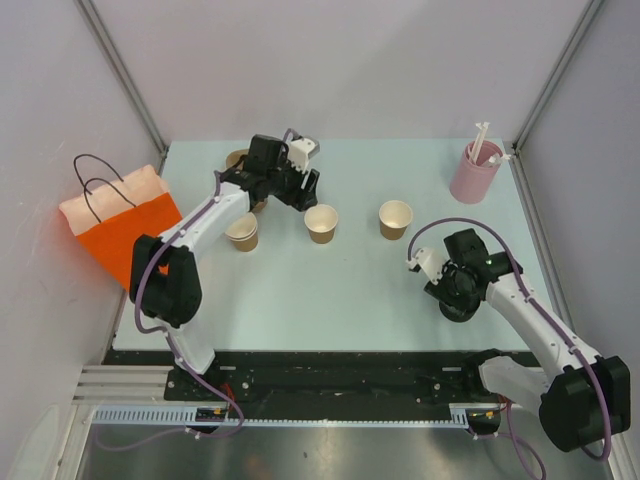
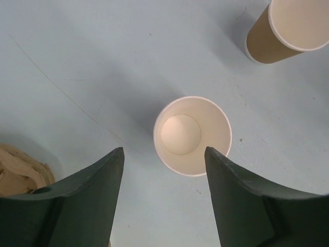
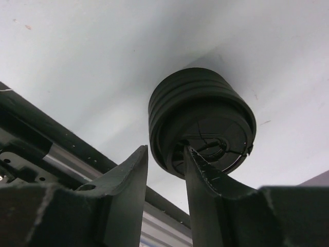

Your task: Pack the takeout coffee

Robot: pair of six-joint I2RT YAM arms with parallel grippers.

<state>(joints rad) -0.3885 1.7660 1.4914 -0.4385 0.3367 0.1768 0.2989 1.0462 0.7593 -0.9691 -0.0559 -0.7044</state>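
Note:
Three tan paper cups stand open and lidless in a row: left (image 1: 242, 231), middle (image 1: 321, 223), right (image 1: 396, 219). My left gripper (image 1: 303, 190) hovers open and empty just behind the middle cup. In the left wrist view that cup (image 2: 193, 135) sits upright ahead of the gripper (image 2: 164, 150), and the right cup (image 2: 288, 28) is at the top right. My right gripper (image 1: 457, 298) is low over a stack of black lids (image 1: 460, 312). In the right wrist view the gripper (image 3: 164, 149) is closing on the rim of the top lid (image 3: 205, 116), one finger inside, one outside.
An orange paper bag (image 1: 120, 225) with black handles leans at the table's left edge. A pink cylinder with white straws (image 1: 474, 172) stands at the back right. A brown pulp tray (image 1: 237, 158) lies behind the left gripper and shows in the left wrist view (image 2: 18, 172).

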